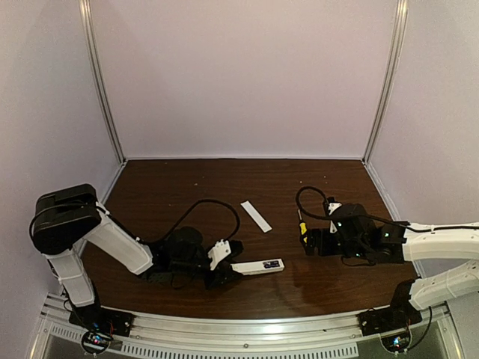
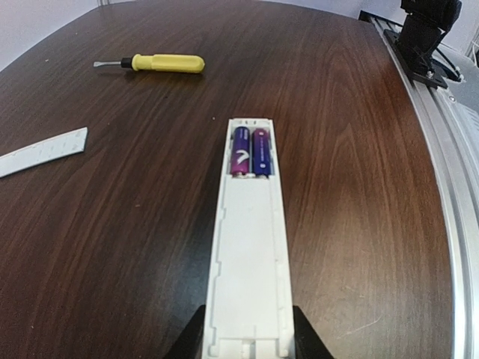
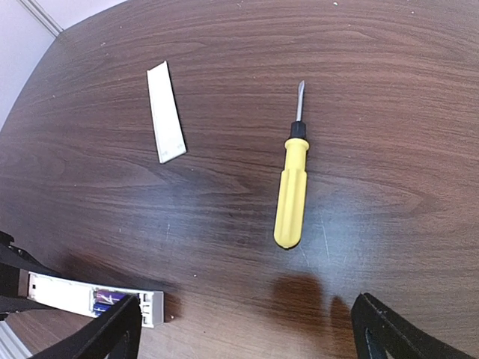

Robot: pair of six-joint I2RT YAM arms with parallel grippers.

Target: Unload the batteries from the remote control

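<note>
The white remote control lies back-up with its recess open; two purple-blue batteries sit side by side at its far end. It also shows in the top view and the right wrist view. My left gripper is shut on the remote's near end, one black finger on each side. My right gripper is open and empty, low over the table just short of the yellow-handled screwdriver, to the right of the remote.
The thin white cover strip lies flat behind the remote, also in the left wrist view and the right wrist view. The screwdriver lies at far left in the left wrist view. A metal rail edges the table.
</note>
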